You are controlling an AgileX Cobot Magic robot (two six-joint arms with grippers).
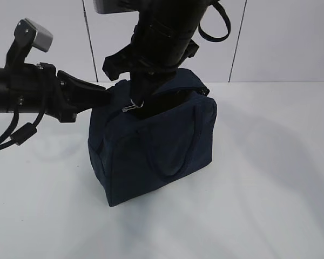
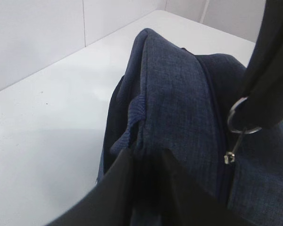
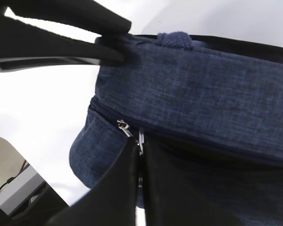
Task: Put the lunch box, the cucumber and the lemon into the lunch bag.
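- The lunch bag is seen standing upright near the middle of the white table; neither the lunch box, the cucumber nor the lemon is shown in any view, so whether they are already inside cannot be told.
- On the left of the exterior view, the left gripper is brought in almost level from the side, and the bag's upper end seam is pinched between its fingers; in the left wrist view the fabric is seen bunched in the narrow gap, so the jaws are judged closed on the bag.
- At the centre, the metal ring pull is seen hanging by the top zipper, with the right gripper reaching it steeply from above.
- In the right wrist view the right gripper's jaws are pressed almost together with the ring pull caught in the slit between them.
- The step in hand is judged to be work on the zipper, one arm bracing the bag and the other holding the pull.
- The next move is judged to call for a steady draw along the zipper line, with the braced end kept taut so the bag is not dragged or tipped.
- On the right, the table is bare apart from shadow.
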